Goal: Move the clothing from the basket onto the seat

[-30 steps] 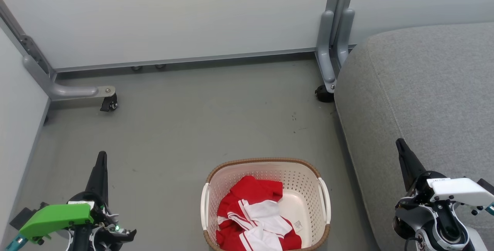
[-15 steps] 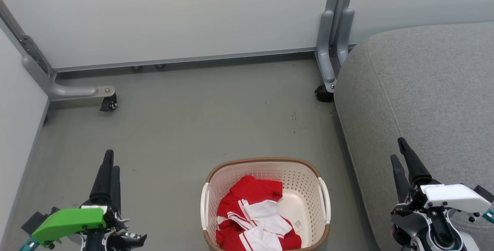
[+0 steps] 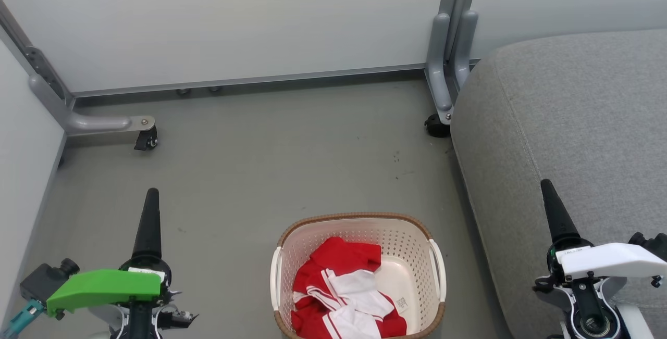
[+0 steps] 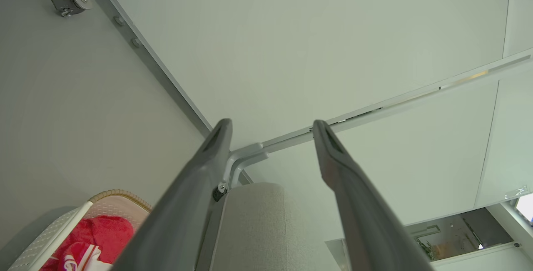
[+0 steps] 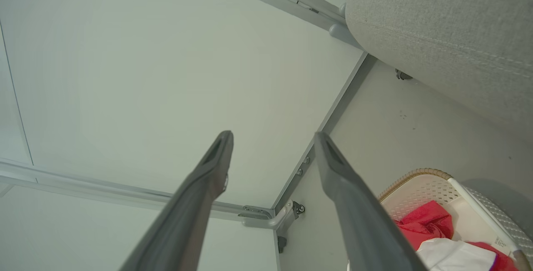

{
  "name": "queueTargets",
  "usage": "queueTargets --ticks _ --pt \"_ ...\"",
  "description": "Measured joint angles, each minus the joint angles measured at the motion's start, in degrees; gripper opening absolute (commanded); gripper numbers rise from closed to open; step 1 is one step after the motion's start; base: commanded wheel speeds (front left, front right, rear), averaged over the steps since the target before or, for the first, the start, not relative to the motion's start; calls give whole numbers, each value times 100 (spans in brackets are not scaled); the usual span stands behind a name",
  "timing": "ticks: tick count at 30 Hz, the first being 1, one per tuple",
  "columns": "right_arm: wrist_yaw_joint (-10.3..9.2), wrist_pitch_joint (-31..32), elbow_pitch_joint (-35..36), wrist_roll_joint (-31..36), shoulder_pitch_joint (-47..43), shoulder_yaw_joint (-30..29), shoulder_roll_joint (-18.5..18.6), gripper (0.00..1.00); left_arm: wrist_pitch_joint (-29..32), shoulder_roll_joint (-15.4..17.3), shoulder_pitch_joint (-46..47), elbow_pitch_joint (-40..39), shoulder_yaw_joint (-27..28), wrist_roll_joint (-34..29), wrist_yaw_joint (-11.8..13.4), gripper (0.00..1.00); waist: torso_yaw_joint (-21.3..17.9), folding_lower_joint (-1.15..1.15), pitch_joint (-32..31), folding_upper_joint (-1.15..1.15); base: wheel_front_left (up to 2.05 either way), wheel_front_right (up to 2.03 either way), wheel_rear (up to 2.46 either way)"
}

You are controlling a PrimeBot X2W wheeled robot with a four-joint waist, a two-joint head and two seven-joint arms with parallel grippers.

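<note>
Left end effector [image 4: 271,122], right end effector [image 5: 273,134]: wide, empty | Advice: pinch red-white fabric clothing [image 3: 338,287] centrally, clear of cream perforated plastic basket [image 3: 359,217].

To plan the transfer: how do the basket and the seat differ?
The basket is cream perforated plastic with a brown rim; the seat is grey woven fabric. The basket is far smaller than the seat. The red-white clothing lies in the basket, not on the seat. Both have rounded corners.

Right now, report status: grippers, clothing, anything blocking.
Left gripper open, empty; right gripper open, empty. Clothing heaped in basket, none seen on seat. Nothing over the basket's open top.
</note>
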State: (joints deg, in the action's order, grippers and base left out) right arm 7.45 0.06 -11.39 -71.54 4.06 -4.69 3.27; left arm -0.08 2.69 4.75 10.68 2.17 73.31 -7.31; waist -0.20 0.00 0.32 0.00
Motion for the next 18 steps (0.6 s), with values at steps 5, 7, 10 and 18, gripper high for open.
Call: queueTargets --ticks 5,7,10,18 --pt "0 -116 124 766 -25 88 38 100 -109 0 -1 -129 -4 -706 0 100 -13 0 -4 0 0 0 0" --pt "0 -153 157 1032 -26 141 65 100 -154 -1 -1 -152 -14 -944 0 100 -16 0 -5 0 0 0 0" --pt "0 -220 185 1384 -29 202 82 100 -211 -1 -2 -180 -53 -1266 0 100 -18 0 -7 0 0 0 0" --pt "0 -372 188 2139 -34 365 119 100 -361 3 -2 -186 -203 -2035 0 100 -11 0 7 0 0 0 0"
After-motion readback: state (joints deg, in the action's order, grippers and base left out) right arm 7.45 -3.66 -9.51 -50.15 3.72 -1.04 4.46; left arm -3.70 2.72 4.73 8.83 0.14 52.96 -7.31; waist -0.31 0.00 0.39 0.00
